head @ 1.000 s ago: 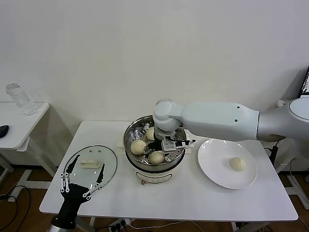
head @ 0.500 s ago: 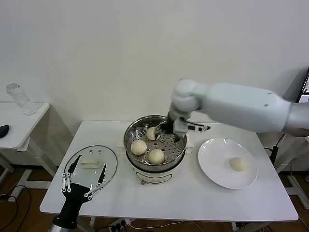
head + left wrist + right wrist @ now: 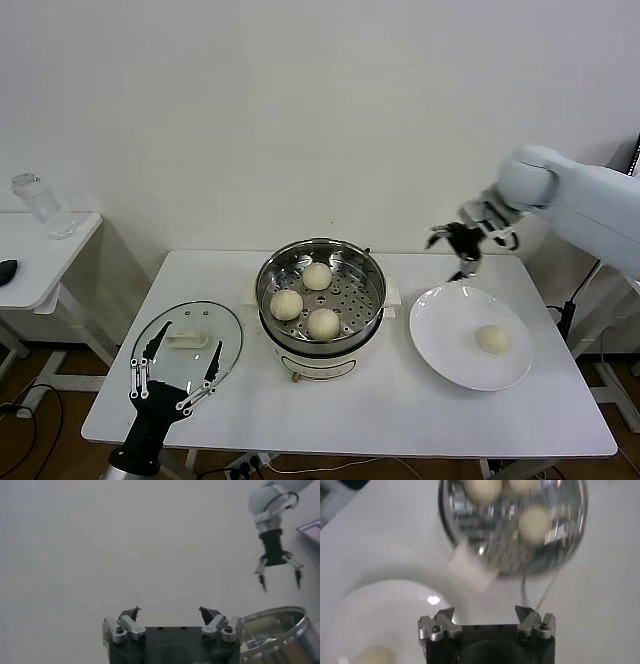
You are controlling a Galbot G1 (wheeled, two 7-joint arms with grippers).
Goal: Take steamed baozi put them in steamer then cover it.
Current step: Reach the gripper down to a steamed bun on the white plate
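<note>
White plate (image 3: 450, 350) on white table (image 3: 360, 410); clear bottle (image 3: 40, 205) on side table (image 3: 45, 255).

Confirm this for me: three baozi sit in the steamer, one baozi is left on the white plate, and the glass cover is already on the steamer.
Not quite. The cover lies flat on the table left of the steamer, near the left claw, as the head view shows. The rest holds: three baozi in the steamer, one baozi on the plate.

Shiny perforated metal steamer (image 3: 321, 287), smooth matt baozi (image 3: 323, 323), glossy white plate (image 3: 455, 345), clear glass cover (image 3: 188, 345)
</note>
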